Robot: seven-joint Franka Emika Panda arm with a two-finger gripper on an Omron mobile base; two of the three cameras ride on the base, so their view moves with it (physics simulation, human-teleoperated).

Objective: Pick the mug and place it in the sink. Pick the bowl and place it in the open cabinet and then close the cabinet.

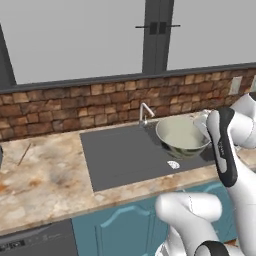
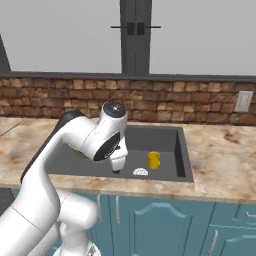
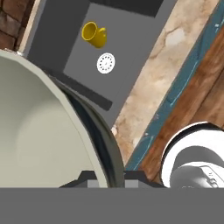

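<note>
One pincer (image 3: pixel 107 173) clamps bowl (image 1: pixel 182 136) rim above sink (image 1: pixel 125 155); hand view reveals yellow mug (image 3: pixel 93 35) inside.

Gripper (image 3: pixel 107 173) clamped, arm raised

Beige marbled desk (image 1: pixel 45 175) runs along red-brown brick wall (image 1: pixel 65 105). Silver tap (image 1: pixel 144 113) stands at back edge. Large grey window panes (image 1: pixel 70 35) above bricks, dark frame between. White wall socket (image 2: pixel 243 101) on bricks at right. Low teal cupboards (image 2: pixel 165 225) under desk. Wooden floor (image 3: pixel 197 100) below.
</note>
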